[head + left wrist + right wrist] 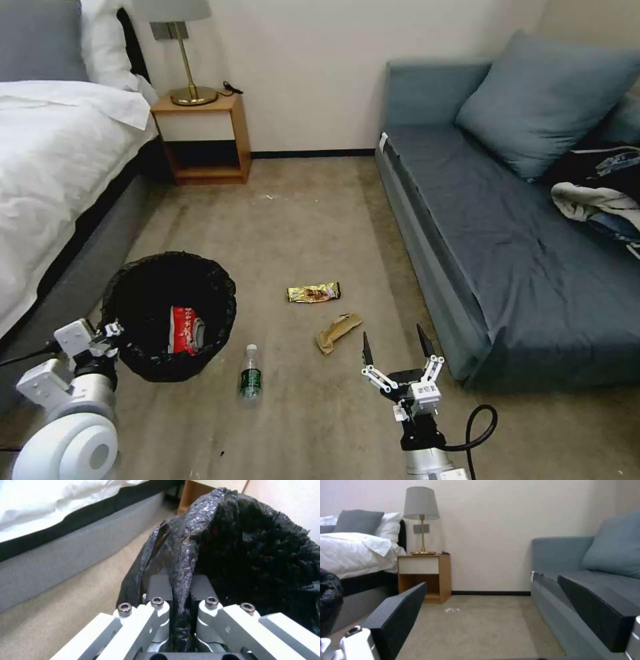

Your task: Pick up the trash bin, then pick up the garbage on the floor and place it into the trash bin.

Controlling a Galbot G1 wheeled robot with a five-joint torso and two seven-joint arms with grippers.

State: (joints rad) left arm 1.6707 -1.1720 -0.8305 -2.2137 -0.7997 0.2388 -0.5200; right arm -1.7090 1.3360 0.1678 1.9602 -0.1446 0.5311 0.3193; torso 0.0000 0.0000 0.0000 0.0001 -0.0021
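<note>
The trash bin (167, 313), lined with a crinkled black bag, sits at the lower left beside the bed. My left gripper (115, 329) is shut on its rim; the left wrist view has the bag (233, 542) pinched between the fingers (159, 587). A red-and-white wrapper (187, 330) lies inside the bin. On the carpet lie a small clear bottle with green label (251, 373), crumpled brown paper (338, 332) and a gold-brown snack wrapper (313, 292). My right gripper (395, 345) hovers open to the right of the brown paper, nothing between its fingers (398, 615).
A bed (47, 153) runs along the left, with a wooden nightstand (203, 137) and lamp (183, 53) behind. A blue-grey sofa (507, 227) with cushion and a heap of clothes (600, 193) lines the right. Open carpet lies between them.
</note>
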